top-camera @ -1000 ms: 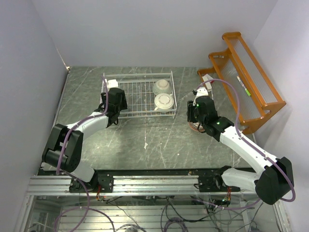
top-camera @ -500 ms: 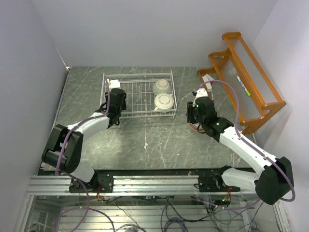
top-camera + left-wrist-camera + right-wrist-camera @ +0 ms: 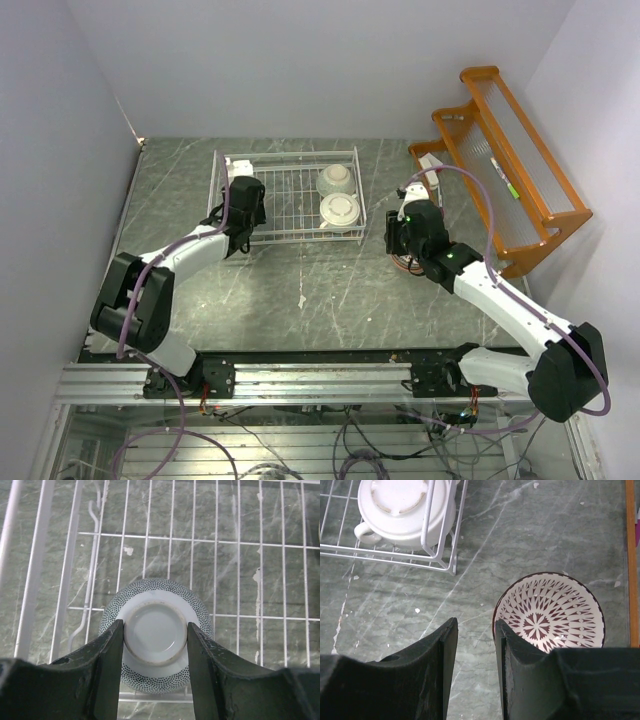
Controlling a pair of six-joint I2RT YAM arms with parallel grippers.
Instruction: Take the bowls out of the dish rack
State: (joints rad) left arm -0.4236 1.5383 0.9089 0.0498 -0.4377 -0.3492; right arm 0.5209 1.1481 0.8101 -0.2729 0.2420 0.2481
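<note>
- The desk (image 3: 300,290) carried one unloaded bowl: the red bowl (image 3: 550,612) stood upright just right of the rack (image 3: 290,195).
- The rack held three bowls in view, so most of the job seemed left. A handled bowl (image 3: 405,510) and a white bowl (image 3: 335,180) sat at its right end, and a dotted bowl (image 3: 155,635) at its left end.
- Only the top view took in the whole rack, but the arms hid the dotted bowl and most of the red one.
- Only the left wrist view showed the left fingers (image 3: 107,670) pinching the upturned dotted bowl's foot ring from both sides, inside the rack.
- Only the right wrist view showed the right fingers (image 3: 437,665) slightly parted over bare desk, holding nothing. One was beside the red bowl's rim, though whether it touched could not be told.
</note>
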